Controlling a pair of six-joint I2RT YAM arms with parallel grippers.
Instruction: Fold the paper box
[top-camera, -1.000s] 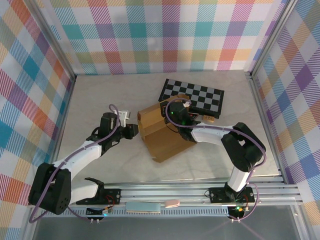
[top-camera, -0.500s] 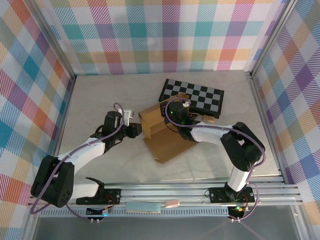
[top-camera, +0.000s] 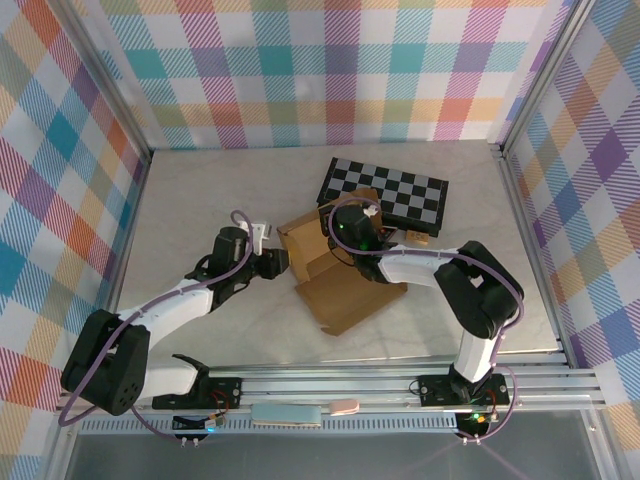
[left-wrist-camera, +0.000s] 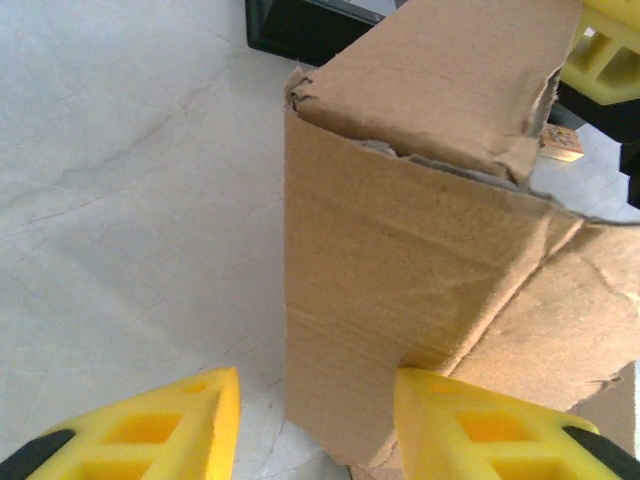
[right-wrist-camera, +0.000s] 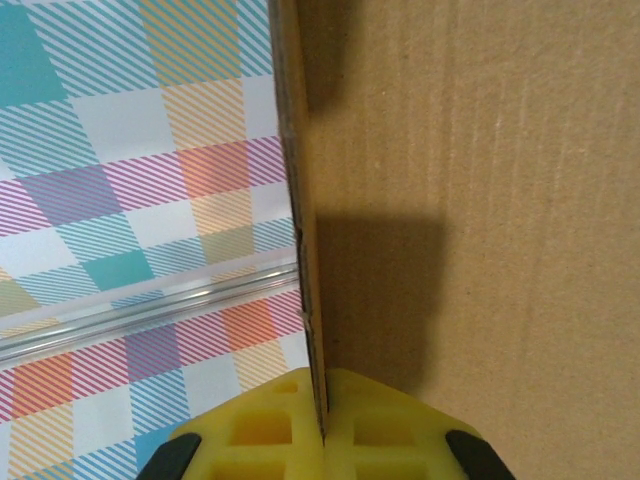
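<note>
Half-folded paper box (top-camera: 345, 295) on the bench (top-camera: 200, 210), beside the checkered board (top-camera: 390, 195).
Pinches an upright cardboard panel in the shut right jaws (thin edge clamped); holds the left jaws parted astride the box's near corner.

The paper box (left-wrist-camera: 420, 260) ran off the frame above and to the right of the left gripper (left-wrist-camera: 315, 405), whose fingers (left-wrist-camera: 170, 425) were cut off at the bottom edge. Beyond the fingers, the box hid most of the checkered board (left-wrist-camera: 300, 25). A small tan piece (left-wrist-camera: 562, 145) past the right finger was too small to identify. The right gripper (right-wrist-camera: 322, 400) was likewise cut off at the bottom, and the cardboard pinched between its fingers ran out of frame above.
</note>
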